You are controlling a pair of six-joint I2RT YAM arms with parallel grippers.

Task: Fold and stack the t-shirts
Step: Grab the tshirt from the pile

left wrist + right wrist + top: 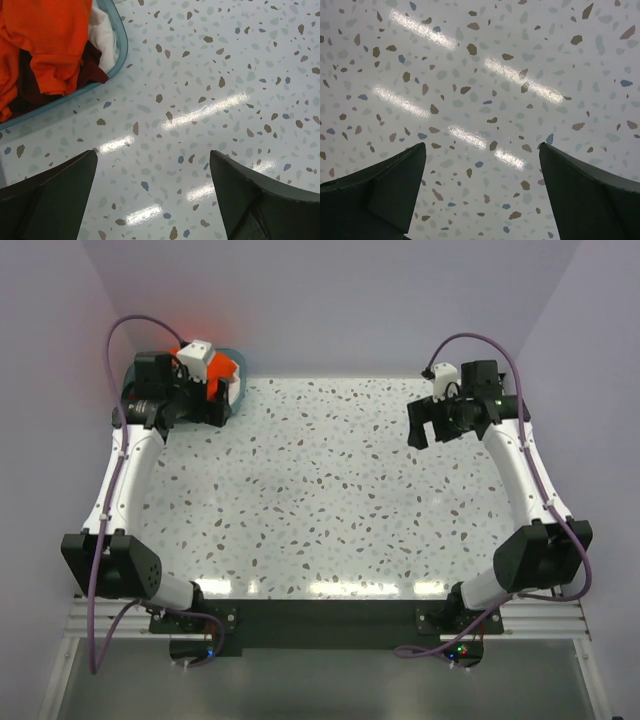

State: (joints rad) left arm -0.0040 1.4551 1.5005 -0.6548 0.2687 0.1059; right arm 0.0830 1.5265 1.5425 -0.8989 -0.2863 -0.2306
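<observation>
I'm holding my left gripper (153,153) and right gripper (482,145) wide open and empty. The first pick seems due, so I'm judging a reach into the basket (123,47) for the orange t-shirt (50,40).

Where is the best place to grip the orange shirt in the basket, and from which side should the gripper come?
Grip the bunched fold of the orange t-shirt that lies on top of the pile, coming from above with the open left gripper; the basket rim probably blocks a sideways approach.
</observation>
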